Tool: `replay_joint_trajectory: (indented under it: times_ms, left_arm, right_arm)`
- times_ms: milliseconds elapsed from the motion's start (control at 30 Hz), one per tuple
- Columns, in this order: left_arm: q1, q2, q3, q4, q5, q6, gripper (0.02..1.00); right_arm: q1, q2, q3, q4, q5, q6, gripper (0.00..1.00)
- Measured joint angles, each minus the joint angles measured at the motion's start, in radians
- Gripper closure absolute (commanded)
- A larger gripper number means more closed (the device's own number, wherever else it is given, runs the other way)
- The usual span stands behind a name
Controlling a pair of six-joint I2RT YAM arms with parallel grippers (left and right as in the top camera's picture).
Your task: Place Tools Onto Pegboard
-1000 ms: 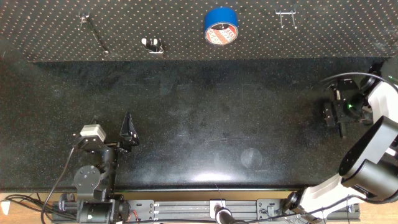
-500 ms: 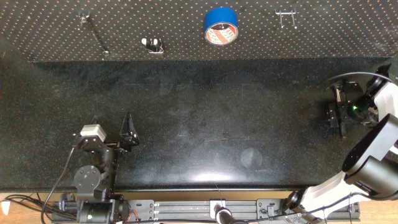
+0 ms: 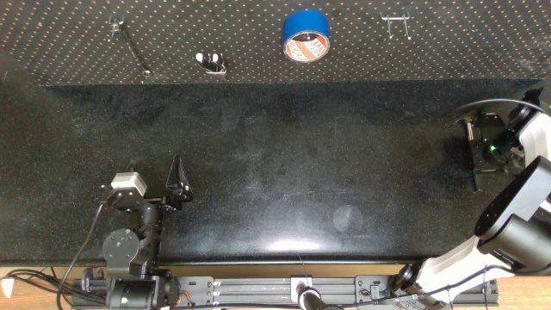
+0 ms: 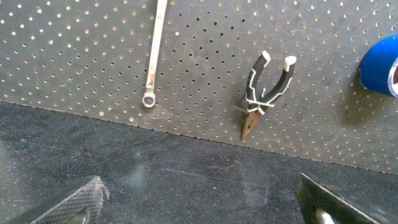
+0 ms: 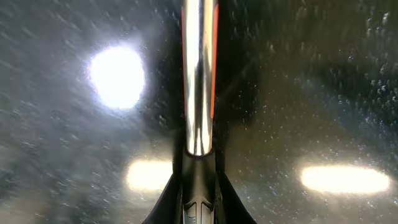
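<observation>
Three hung on the pegboard (image 3: 482,52) in the top cam: one wrench (image 3: 129,47), one pliers (image 3: 210,62), one blue tape roll (image 3: 306,36), plus one bare hook (image 3: 396,24), right gripper (image 3: 473,153) off at the table's (image 3: 284,172) far right. Left wrist cam: left gripper (image 4: 202,196) spread wide on nothing, facing wrench and pliers. Right wrist cam: clamped on one chrome tool shaft (image 5: 199,74) over the table, so probably just grasped, next needs lifting across to that bare hook.

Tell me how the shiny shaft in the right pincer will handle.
The shaft looks polished and mirror-bright, so it is probably slippery in the right pincer. It appears to be straight metal, so likely stiff, not floppy.
</observation>
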Motion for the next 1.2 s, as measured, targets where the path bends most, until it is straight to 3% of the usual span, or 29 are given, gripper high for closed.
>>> replay_joint_trajectory:
  times_ms: [100,233,300,367,433,500,667,800,1200]
  left_arm:
    - [0.000,0.000,0.000,0.000,0.000,0.000,0.023]
    - [0.000,-0.002,0.000,0.000,0.000,0.000,0.023]
    - [0.000,-0.002,0.000,0.000,0.000,0.000,0.023]
    - [0.000,-0.002,0.000,0.000,0.000,0.000,0.023]
    - [0.000,-0.002,0.000,0.000,0.000,0.000,0.023]
    - [0.000,-0.002,0.000,0.000,0.000,0.000,0.023]
    - [0.000,-0.002,0.000,0.000,0.000,0.000,0.023]
    - [0.000,-0.002,0.000,0.000,0.000,0.000,0.025]
    - [0.000,-0.002,0.000,0.000,0.000,0.000,0.023]
  right_arm:
    - [0.038,-0.201,-0.167,0.270,-0.187,0.108,0.925]
    - [0.169,-0.658,-0.534,0.766,-0.276,0.327,0.925]
    - [0.264,-0.840,-0.685,0.920,-0.274,0.434,0.925]
    - [0.410,-0.968,-0.760,0.949,-0.241,0.520,0.925]
    - [0.569,-1.013,-0.786,0.983,-0.173,0.597,0.925]
    - [0.684,-1.000,-0.795,1.133,-0.090,0.635,0.925]
    - [0.707,-0.788,-0.768,1.231,0.021,0.660,0.925]
    - [0.707,-0.715,-0.725,1.316,0.032,0.664,0.925]
    - [0.698,-0.549,-0.603,1.333,0.032,0.664,0.925]
